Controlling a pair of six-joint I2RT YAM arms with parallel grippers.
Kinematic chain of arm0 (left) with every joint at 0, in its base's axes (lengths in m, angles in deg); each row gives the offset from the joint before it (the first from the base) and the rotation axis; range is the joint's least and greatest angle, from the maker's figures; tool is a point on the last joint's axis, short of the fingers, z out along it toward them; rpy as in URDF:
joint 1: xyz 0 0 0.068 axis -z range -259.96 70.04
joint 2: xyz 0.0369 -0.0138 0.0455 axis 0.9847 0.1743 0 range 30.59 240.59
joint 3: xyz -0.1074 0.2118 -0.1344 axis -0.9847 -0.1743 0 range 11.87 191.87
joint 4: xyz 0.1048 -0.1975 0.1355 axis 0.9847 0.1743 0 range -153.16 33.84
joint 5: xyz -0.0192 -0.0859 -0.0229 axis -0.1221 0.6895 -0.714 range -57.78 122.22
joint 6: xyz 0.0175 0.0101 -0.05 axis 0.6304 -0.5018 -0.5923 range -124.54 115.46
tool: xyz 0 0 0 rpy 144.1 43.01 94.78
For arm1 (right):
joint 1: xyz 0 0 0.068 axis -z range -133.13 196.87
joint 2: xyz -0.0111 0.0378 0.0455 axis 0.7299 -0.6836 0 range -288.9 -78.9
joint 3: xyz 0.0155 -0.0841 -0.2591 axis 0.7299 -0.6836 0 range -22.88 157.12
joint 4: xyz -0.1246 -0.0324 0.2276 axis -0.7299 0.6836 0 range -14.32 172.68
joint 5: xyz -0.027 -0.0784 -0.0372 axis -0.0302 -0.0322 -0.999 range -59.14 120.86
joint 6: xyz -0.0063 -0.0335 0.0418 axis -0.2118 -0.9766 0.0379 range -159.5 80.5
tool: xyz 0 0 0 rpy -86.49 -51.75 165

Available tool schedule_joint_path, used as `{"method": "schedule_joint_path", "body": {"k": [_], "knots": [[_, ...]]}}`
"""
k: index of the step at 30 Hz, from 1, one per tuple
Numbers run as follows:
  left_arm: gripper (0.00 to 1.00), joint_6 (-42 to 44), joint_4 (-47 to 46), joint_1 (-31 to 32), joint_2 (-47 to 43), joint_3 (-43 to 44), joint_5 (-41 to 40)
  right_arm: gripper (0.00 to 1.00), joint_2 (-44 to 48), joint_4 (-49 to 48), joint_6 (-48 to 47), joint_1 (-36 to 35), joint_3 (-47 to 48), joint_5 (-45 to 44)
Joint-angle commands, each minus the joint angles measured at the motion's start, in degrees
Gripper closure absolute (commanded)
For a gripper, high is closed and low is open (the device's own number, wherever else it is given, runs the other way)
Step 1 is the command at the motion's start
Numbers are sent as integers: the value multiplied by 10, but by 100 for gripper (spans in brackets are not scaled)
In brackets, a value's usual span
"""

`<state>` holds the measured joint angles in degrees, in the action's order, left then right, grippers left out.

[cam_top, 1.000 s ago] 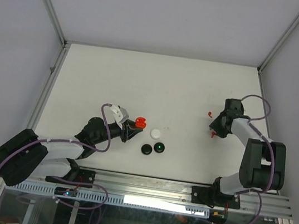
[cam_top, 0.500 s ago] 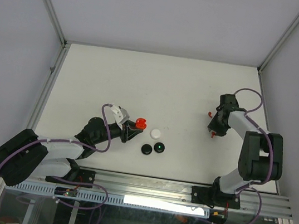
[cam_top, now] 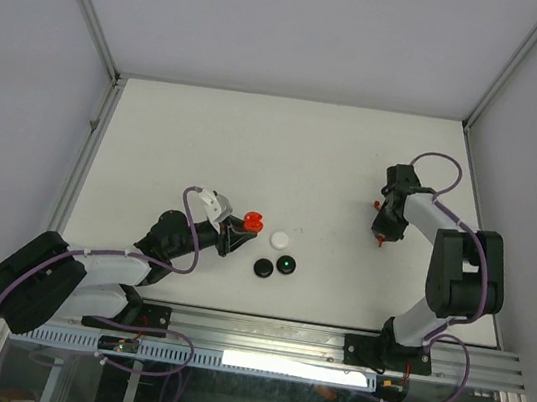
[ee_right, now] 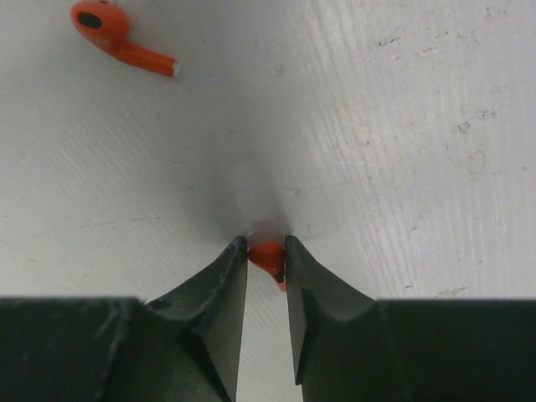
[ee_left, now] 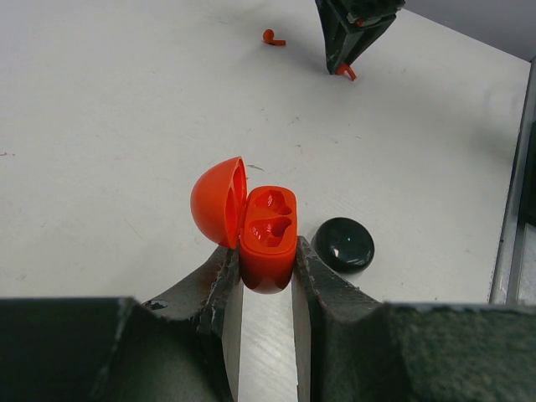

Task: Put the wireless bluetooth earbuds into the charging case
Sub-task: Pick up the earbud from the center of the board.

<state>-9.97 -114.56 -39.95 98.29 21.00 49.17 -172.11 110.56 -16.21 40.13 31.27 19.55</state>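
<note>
**Red earbud being pinched, well away from the open charging case**

Red charging case [ee_left: 266,239] is sitting upright in the left gripper [ee_left: 266,255], which is clamping it by the sides. Its lid is tipped open and both sockets are showing empty. Well apart from the case, on the right arm's side of it, the right gripper [ee_right: 266,249] is narrowing. Over the last second its jaws have been drawing in, and they are now pressing on a red earbud [ee_right: 270,258] that is lying on the table [ee_right: 419,126]. A second red earbud [ee_right: 117,38] is lying untouched, likewise well apart from the case. A black disc [ee_left: 344,243] is resting just beside the case. To my eye the pick is only beginning, with the lift and the carry to the case still waiting.
</note>
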Motion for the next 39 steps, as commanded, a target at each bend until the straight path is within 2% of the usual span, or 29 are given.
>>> {"method": "schedule_joint_path", "body": {"k": [1,7,16,26,39], "knots": [[97,14,-23,-6,-18,12,13,74,-21,29,-17,-11,-5,-20],[97,8,-36,-6,-46,5,5,81,19,25,-16,-42,-10,-20],[96,-8,-77,-6,-54,1,20,82,144,-29,6,-122,-33,-19],[95,-5,-132,-6,-42,10,24,83,292,-121,13,-256,-49,-52],[95,40,-188,-6,7,40,71,83,389,-233,-27,-361,-73,-52]]}}
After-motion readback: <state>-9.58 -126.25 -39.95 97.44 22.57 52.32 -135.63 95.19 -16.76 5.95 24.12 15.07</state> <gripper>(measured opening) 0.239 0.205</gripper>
